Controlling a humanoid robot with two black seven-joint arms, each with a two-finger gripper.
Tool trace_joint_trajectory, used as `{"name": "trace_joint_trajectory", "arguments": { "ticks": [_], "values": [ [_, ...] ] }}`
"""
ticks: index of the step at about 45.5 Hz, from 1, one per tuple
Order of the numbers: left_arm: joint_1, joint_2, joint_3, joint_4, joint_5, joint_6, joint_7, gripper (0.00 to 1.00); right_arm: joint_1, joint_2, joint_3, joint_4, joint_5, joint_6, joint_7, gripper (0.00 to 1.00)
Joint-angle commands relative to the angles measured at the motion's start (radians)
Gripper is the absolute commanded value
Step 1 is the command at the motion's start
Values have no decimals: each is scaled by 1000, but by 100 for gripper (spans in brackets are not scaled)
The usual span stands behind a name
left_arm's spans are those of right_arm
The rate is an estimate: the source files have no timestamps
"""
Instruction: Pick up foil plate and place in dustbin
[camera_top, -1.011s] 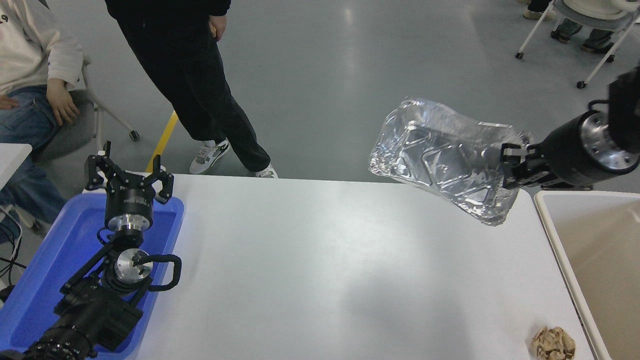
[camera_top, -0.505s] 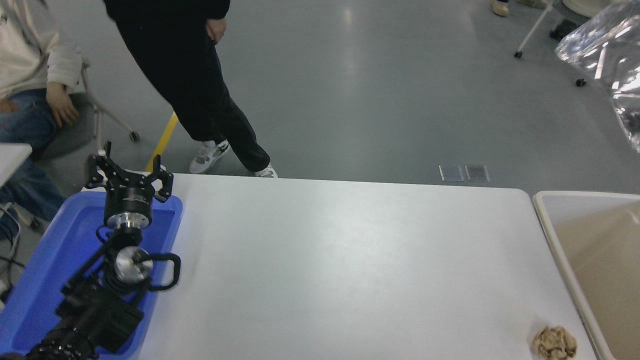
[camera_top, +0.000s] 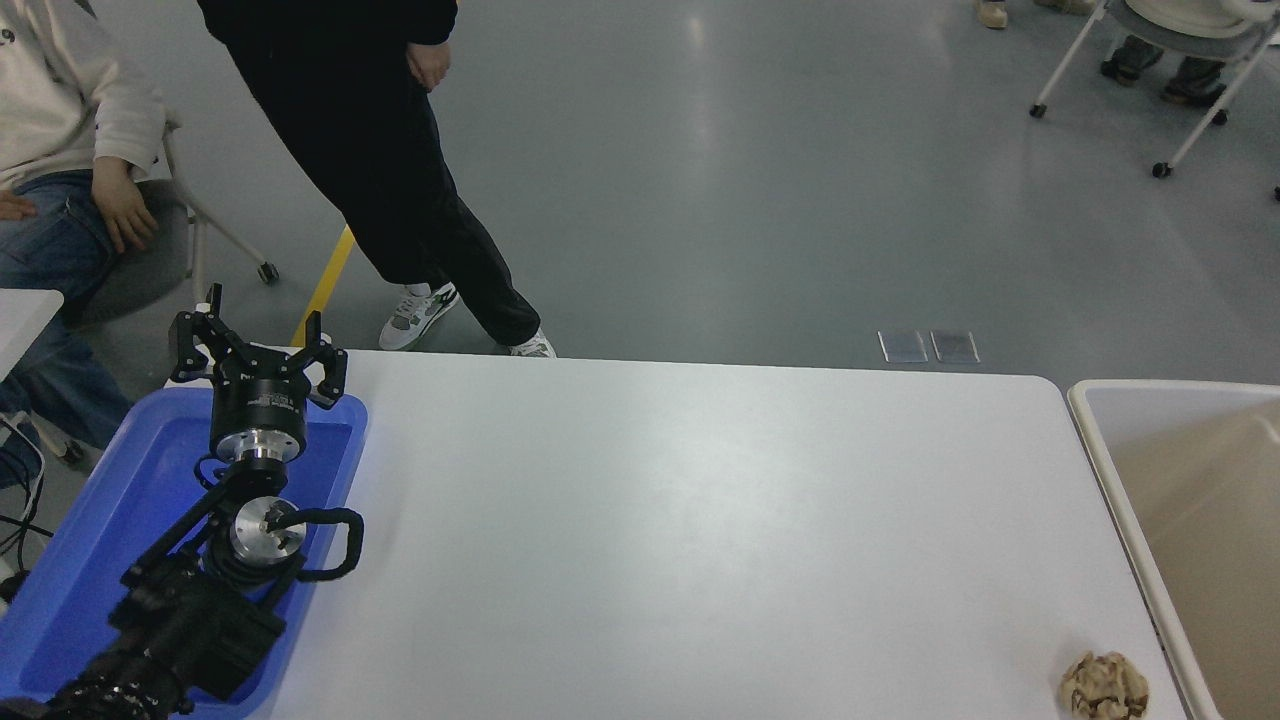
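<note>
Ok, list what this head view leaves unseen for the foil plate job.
- Foil plate: nowhere in the head view.
- Right arm and its gripper: outside the picture.
- Dustbin: cut off by the right and bottom edges, so most of its inside is unseen.
- Left gripper: parked open over the blue tray, which the arm partly covers.
</note>
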Motion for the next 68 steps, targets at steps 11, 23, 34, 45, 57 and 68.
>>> {"name": "trace_joint_trajectory", "arguments": {
  "ticks": [11,23,34,45,57,68],
  "values": [
    [0,0,0,1,0,0,0,99,-477,297,261,-539,-24,110,13,0],
    [0,0,0,1,0,0,0,99,-637,414,261,-626,-22,113,48,0],
    [0,0,0,-1,0,0,0,99,-755,506,288,-649,-24,115,91,0],
    [0,0,0,-1,0,0,0,99,-793,534,292,-651,-24,110,102,0],
    [0,0,0,-1,0,0,0,99,-807,546,334,-668,-12,99,102,79],
    [0,0,0,-1,0,0,0,99,-789,507,368,-692,-13,116,102,100]
  ]
}}
